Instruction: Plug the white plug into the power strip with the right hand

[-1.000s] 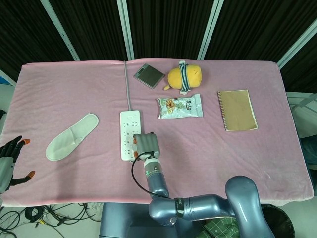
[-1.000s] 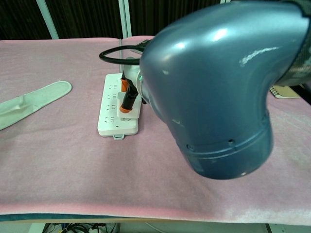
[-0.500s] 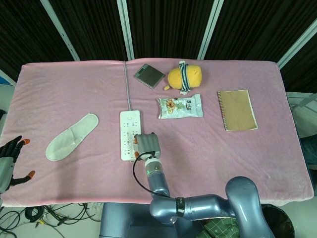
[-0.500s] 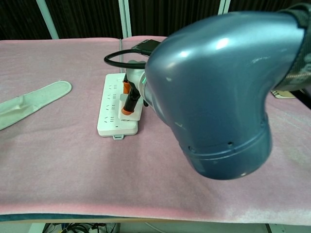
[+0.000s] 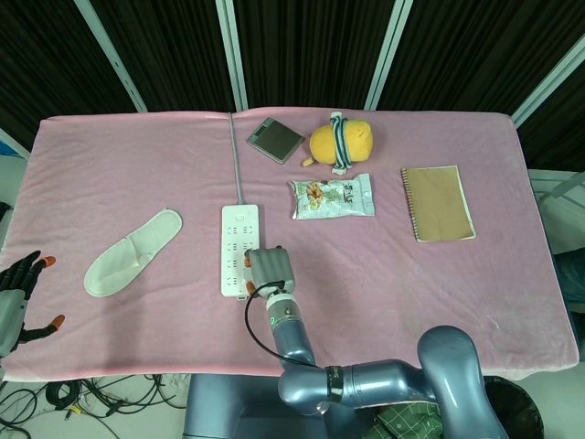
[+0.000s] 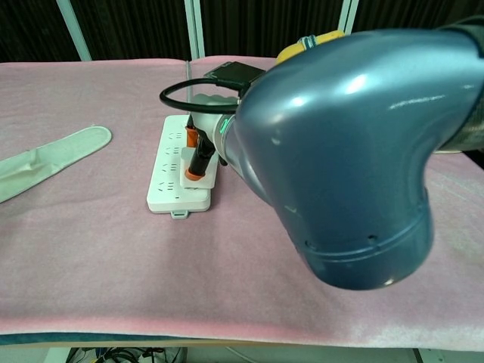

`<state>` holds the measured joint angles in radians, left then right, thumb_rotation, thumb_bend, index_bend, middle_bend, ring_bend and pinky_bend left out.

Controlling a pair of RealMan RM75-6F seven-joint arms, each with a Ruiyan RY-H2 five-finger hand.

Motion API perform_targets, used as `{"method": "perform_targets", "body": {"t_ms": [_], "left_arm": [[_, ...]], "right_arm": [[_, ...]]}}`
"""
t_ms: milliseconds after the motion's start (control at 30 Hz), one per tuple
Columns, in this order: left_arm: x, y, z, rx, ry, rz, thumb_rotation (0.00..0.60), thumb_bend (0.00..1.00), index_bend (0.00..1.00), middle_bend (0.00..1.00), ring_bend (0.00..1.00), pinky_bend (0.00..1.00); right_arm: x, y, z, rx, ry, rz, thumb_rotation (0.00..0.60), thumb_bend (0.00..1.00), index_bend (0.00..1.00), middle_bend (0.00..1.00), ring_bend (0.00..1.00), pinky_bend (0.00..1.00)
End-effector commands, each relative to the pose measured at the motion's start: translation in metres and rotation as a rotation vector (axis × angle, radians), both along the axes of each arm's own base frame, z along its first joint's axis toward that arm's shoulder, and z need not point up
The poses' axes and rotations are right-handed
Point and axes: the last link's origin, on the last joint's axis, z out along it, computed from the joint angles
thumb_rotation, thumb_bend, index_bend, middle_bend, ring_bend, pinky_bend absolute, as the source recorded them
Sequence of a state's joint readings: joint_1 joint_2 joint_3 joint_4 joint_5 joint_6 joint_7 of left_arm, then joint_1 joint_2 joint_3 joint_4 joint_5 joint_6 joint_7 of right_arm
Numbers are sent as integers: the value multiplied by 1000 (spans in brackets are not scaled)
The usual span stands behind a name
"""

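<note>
The white power strip (image 5: pixel 236 249) lies lengthwise on the pink table cloth (image 5: pixel 137 165), its grey cord (image 5: pixel 235 155) running to the far edge. My right hand (image 5: pixel 268 269) sits over the strip's near right end. In the chest view its orange-tipped fingers (image 6: pixel 198 155) press down on the strip (image 6: pixel 170 178) and hold a white plug (image 6: pixel 209 174) against the sockets. How deep the plug sits is hidden by the fingers. In the chest view my blue right forearm (image 6: pixel 340 144) blocks the table's right half. My left hand (image 5: pixel 18 297) hangs off the near left edge, fingers spread, holding nothing.
A white slipper (image 5: pixel 132 251) lies left of the strip. At the back are a grey flat device (image 5: pixel 274 140) and a yellow plush toy (image 5: pixel 340 142). A snack packet (image 5: pixel 333 197) and a brown notebook (image 5: pixel 437 203) lie to the right. A black cable (image 6: pixel 178 89) loops at my right wrist.
My right hand has shifted slightly left and nearer with the plug. The strip's near end has slid a little left under it. The left hand has not moved.
</note>
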<state>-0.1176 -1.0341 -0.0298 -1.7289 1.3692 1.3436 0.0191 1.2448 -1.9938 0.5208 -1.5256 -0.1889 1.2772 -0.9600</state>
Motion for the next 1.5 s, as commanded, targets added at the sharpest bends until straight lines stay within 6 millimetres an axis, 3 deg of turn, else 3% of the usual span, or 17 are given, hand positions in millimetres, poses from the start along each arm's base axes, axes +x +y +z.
{"method": "perform_targets", "body": {"t_ms": [33, 433, 900, 1500], "left_arm": [[0, 0, 0, 2, 0, 0, 600, 221, 104, 4, 1, 100], [0, 0, 0, 0, -1, 2, 600, 221, 104, 4, 1, 103], [0, 0, 0, -3, 0, 4, 600, 220, 104, 4, 1, 106], [0, 0, 0, -10, 1, 9, 600, 221, 108, 4, 1, 111]], "right_arm": [[1, 1, -2, -14, 15, 29, 600, 356, 918, 713, 665, 345], [-1, 5, -9, -15, 96, 117, 600, 358, 959, 741, 690, 350], [1, 12, -20, -8, 142, 197, 600, 362, 1000, 801, 745, 434], [-6, 7, -23, 18, 129, 140, 600, 538, 1000, 894, 831, 525]]}}
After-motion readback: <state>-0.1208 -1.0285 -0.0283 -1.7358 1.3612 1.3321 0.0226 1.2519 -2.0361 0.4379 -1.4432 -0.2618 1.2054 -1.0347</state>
